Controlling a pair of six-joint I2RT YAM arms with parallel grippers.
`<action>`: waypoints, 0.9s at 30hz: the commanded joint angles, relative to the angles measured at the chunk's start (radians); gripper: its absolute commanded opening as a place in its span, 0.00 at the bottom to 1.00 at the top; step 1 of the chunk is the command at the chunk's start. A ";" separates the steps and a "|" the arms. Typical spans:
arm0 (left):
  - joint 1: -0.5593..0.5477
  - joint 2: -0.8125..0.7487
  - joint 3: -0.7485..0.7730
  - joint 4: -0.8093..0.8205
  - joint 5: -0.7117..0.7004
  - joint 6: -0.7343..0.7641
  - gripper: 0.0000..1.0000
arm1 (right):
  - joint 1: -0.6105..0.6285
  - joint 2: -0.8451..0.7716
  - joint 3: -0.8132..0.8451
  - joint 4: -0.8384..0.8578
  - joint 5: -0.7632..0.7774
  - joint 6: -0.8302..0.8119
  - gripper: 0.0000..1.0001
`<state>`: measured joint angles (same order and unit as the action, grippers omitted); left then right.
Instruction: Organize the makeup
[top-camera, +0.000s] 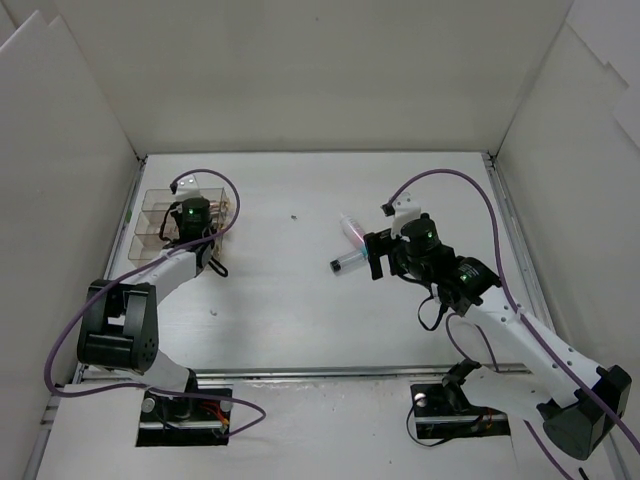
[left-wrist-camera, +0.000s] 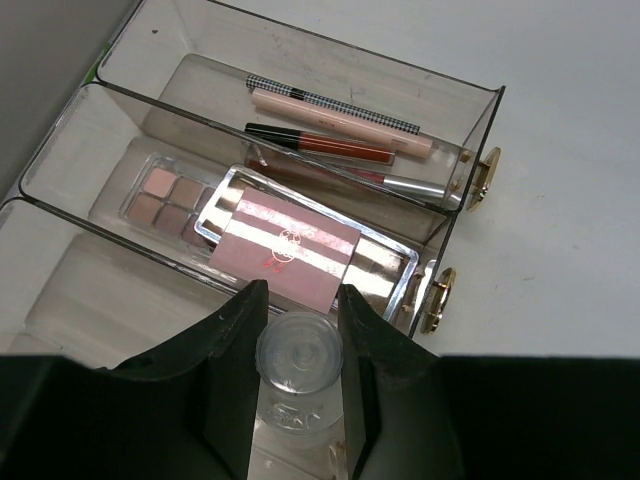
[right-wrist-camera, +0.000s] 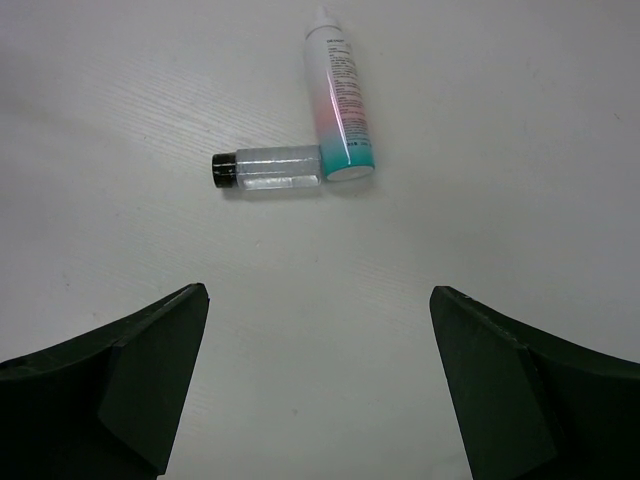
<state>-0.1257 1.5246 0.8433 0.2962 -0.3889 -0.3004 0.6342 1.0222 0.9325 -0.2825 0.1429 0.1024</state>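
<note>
Left gripper is clamping narrowly on a small clear bottle over the clear organizer, pink compact at 12 o'clock. Right gripper is hanging wide open, empty, with black-capped bottle and pink-and-teal tube lying touching at 12 o'clock. Risk: released here, the bottle is likely striking the compact and rolling.

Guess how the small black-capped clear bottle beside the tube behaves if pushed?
Likely to roll: the bottle lies on its side on the smooth table and looks roughly round. Probably slippery to pinch, given its glossy clear wall. Its base seems to touch the tube, so a push would probably shift that too.
</note>
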 joint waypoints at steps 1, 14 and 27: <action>-0.031 -0.026 0.014 0.158 -0.045 -0.014 0.00 | -0.010 -0.020 0.019 0.013 0.021 0.002 0.90; -0.040 -0.035 0.033 0.089 -0.084 -0.059 0.31 | -0.016 -0.011 0.025 0.011 0.006 -0.010 0.90; -0.040 -0.050 0.031 0.046 -0.091 -0.101 0.50 | -0.018 -0.028 0.011 0.008 0.000 -0.006 0.90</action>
<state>-0.1627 1.5269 0.8375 0.3183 -0.4553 -0.3763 0.6220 1.0180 0.9325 -0.3042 0.1417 0.1009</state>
